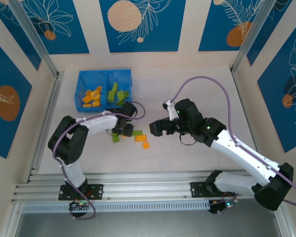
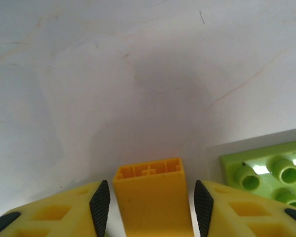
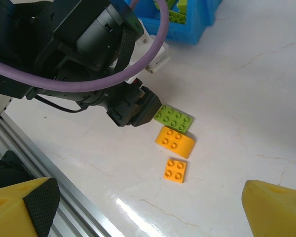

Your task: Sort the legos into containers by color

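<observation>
My left gripper (image 2: 152, 205) is down at the table with an orange-yellow lego (image 2: 150, 197) between its fingers. A thin gap shows on each side of the brick, so the jaws stand open around it. A lime green lego (image 2: 271, 173) lies just to the right. From above, the left gripper (image 1: 122, 128) sits below the blue bin (image 1: 80, 89). Orange legos (image 1: 91, 97) fill its left container and green legos (image 1: 117, 94) its right. My right gripper (image 1: 155, 127) hovers wide open above a green lego (image 3: 174, 118) and two orange legos (image 3: 175, 140) (image 3: 175, 170).
The left arm's black wrist (image 3: 108, 59) and purple cable (image 3: 89, 84) stand close beside the loose legos. An aluminium rail (image 1: 138, 190) runs along the table's near edge. A loose green lego (image 1: 116, 138) lies just under the left gripper.
</observation>
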